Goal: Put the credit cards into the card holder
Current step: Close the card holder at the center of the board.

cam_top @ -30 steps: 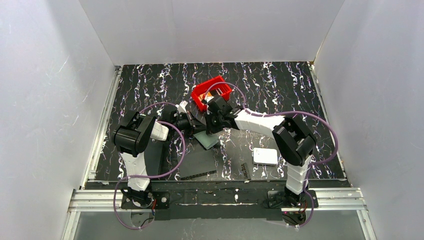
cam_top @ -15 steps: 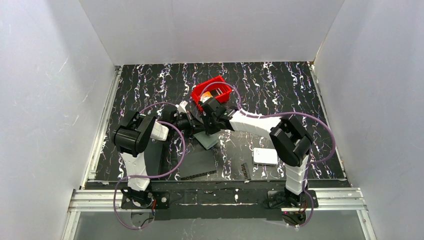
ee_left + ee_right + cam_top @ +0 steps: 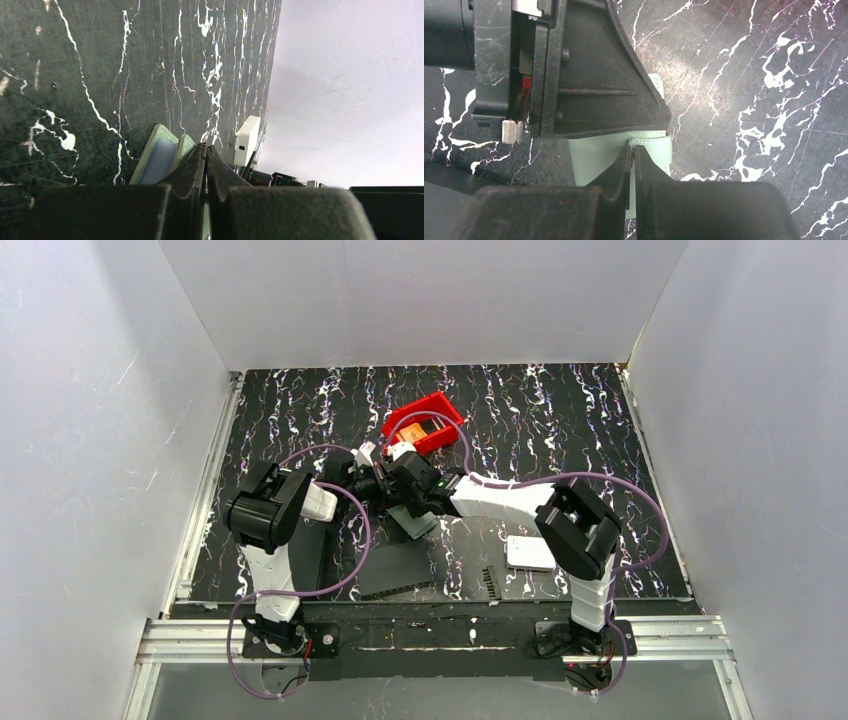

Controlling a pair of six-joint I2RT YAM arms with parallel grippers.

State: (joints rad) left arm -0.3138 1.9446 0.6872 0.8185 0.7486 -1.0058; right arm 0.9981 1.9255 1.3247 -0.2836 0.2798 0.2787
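left gripper [image 3: 206, 148] clamped tight on grey-green folding card holder [image 3: 161, 156], mid-table on black marbled mat [image 3: 560, 420]. right gripper [image 3: 631, 150] nearly closed, nipping its pale flap. orange credit card [image 3: 425, 428] lies in red plastic bin [image 3: 447, 405].

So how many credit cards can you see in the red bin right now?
2: an orange card and a dark card lie in the red bin. More may be hidden under them. The left gripper and right gripper are each shut on the card holder.
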